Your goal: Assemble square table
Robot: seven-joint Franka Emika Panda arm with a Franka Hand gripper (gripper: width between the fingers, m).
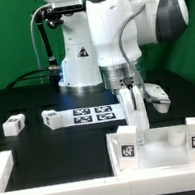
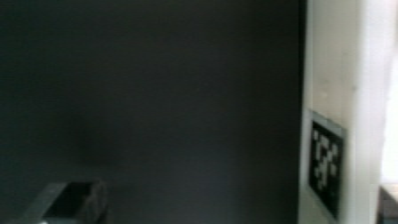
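The black matte bench [image 1: 25,101] fills the scene, and the glossy white arm [image 1: 116,32] stands at its far side, reaching down toward the near edge. The panel [image 1: 158,145], the biggest part of the table, lies on the bench at the exterior view's lower right. It is smooth white plastic, square, with a shallow recessed face, raised corners and black-and-white tags on its side walls. A long white bar [image 1: 9,164] borders the bench at the exterior view's lower left. The thin flat marker board [image 1: 88,114] lies near the middle. A short blocky white leg [image 1: 13,123] sits well apart from the panel, at the exterior view's left.

The tool [image 1: 137,120] is low at the panel's far edge. The wrist view shows one dark finger [image 2: 63,205], with the panel's wall and a tag [image 2: 326,160] on the opposite side. I cannot tell whether the tool is gripping the wall or loose.

My guess is the step is taking hold of the panel to position it. Next it needs a firm pinch on the thin wall, then a steady slide without tipping.
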